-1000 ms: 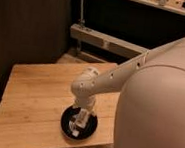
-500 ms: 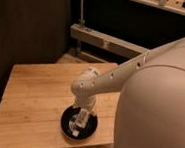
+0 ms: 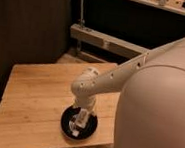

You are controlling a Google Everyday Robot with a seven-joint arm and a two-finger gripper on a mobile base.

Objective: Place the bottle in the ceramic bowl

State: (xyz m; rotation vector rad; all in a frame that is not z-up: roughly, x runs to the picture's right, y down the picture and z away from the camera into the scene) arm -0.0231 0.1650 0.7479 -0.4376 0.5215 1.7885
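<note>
1. White casing of the robot's body fills the near right of the camera view, and the arm (image 3: 113, 78) reaches from it down and left toward the wooden table (image 3: 33, 97).
2. Nothing has visibly changed over the last second: arm, gripper and bowl sit where they were a second ago. That stillness suggests the placing move has reached its low point, with retreat the remaining step.
3. The gripper (image 3: 82, 116) hangs directly over the ceramic bowl (image 3: 79, 123), above its rim, near the table's front edge.
4. The bottle (image 3: 80, 119) shows as a pale slim shape just below the gripper, within the black bowl. Whether it rests on the bowl's floor or remains held cannot be told.
5. Whether the gripper is clamped or parted cannot be told either.
6. Beyond the table stand a dark cabinet front (image 3: 36, 27) and a pale metal rail (image 3: 105, 39).
</note>
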